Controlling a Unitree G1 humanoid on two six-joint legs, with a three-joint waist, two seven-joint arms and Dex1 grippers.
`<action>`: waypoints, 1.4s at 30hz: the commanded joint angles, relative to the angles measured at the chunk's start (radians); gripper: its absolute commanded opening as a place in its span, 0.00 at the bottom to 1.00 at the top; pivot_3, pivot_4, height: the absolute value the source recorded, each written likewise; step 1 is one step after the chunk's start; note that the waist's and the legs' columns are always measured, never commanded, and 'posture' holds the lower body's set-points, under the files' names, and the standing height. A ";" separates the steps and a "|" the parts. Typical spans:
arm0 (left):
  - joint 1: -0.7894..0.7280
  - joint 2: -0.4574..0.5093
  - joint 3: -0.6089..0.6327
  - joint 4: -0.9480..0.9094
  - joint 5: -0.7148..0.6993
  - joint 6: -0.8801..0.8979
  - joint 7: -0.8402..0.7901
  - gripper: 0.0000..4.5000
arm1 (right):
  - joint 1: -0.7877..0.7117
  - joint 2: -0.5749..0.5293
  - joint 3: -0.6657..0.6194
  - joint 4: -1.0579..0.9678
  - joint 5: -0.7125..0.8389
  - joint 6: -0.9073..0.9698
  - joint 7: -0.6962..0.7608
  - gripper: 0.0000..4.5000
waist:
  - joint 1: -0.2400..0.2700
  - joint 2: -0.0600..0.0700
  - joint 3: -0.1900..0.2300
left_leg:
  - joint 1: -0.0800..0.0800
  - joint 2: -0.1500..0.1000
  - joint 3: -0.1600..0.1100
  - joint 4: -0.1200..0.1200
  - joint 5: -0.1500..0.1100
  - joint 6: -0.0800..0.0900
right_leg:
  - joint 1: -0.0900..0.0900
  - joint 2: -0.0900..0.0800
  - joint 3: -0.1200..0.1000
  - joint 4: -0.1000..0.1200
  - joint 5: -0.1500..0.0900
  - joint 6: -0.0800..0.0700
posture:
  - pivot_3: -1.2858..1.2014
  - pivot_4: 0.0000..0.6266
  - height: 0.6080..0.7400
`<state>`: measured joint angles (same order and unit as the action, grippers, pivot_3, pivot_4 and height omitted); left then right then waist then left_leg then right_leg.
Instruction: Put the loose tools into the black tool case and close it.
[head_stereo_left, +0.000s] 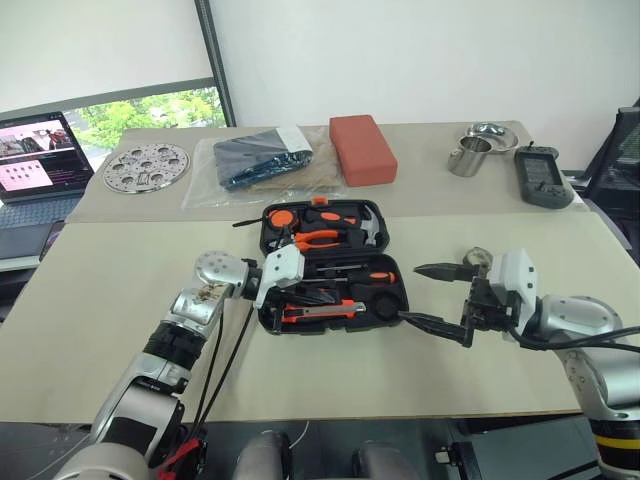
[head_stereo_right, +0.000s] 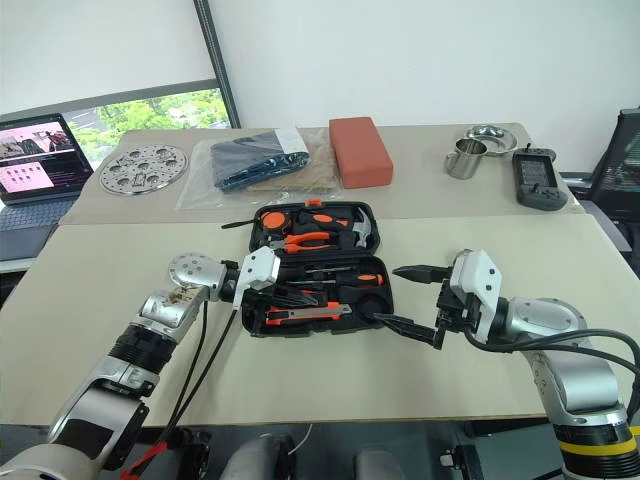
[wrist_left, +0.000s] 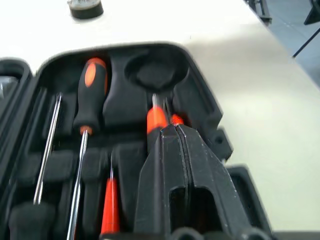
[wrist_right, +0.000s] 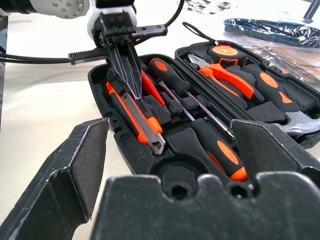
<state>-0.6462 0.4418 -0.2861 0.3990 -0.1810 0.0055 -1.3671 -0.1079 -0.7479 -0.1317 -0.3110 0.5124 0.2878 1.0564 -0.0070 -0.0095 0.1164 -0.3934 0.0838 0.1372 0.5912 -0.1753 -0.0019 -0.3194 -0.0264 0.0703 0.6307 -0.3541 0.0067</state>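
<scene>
The black tool case (head_stereo_left: 266, 228) lies open mid-table, lid half at the far side. Its slots hold orange-and-black tools: pliers (head_stereo_left: 318, 238), a screwdriver (wrist_right: 220, 150) and a utility knife (wrist_right: 135, 117). My left gripper (wrist_right: 134, 90) is shut, its tips pointing down into the near half, right against a slim orange tool (wrist_left: 156, 119). I cannot tell whether that tool is pinched. My right gripper (head_stereo_left: 428, 296) hangs wide open just right of the case, empty. A small dark round roll (head_stereo_left: 478, 257) sits on the table behind it.
Along the far table stand a red-orange block (head_stereo_left: 362, 148), a clear bag with a dark item (head_stereo_left: 255, 160), a perforated metal disc (head_stereo_left: 146, 167), a steel cup (head_stereo_left: 468, 157), a bowl (head_stereo_left: 490, 133) and a grey handheld device (head_stereo_left: 542, 178). A laptop (head_stereo_left: 40, 155) sits far left.
</scene>
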 joint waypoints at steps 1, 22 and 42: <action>-0.017 -0.006 -0.010 0.040 0.030 -0.067 -0.008 0.00 | 0.001 0.005 -0.026 -0.014 0.001 -0.031 -0.011 1.00 | 0.000 0.000 0.000 | 0.000 0.000 0.000 0.000 0.000 0.000 | 0.000 0.000 0.000 0.000 0.000 0.000 | 0.52 0.24 1.00; 0.029 -0.046 -0.063 0.278 0.193 -0.343 0.147 0.00 | -0.030 -0.006 -0.056 0.024 -0.042 0.008 -0.119 1.00 | 0.007 0.004 -0.014 | 0.006 0.000 0.000 0.001 -0.002 0.003 | 0.005 -0.002 0.001 0.003 0.001 0.001 | 0.52 0.24 1.00; 0.094 0.204 0.210 -0.603 -0.273 0.553 0.206 0.99 | -0.541 -0.095 0.161 0.810 -0.364 0.161 -0.095 1.00 | -0.013 0.007 -0.004 | -0.004 0.000 0.000 0.000 0.008 -0.011 | -0.006 0.002 0.005 0.001 0.001 0.001 | 0.52 0.24 1.00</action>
<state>-0.5640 0.6201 -0.1104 -0.1364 -0.4253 0.5182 -1.1669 -0.6216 -0.8453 0.0270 0.4584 0.1618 0.4532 0.9399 -0.0201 -0.0029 0.1122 -0.3972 0.0839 0.1377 0.5915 -0.1678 -0.0123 -0.3246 -0.0246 0.0748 0.6308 -0.3533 0.0079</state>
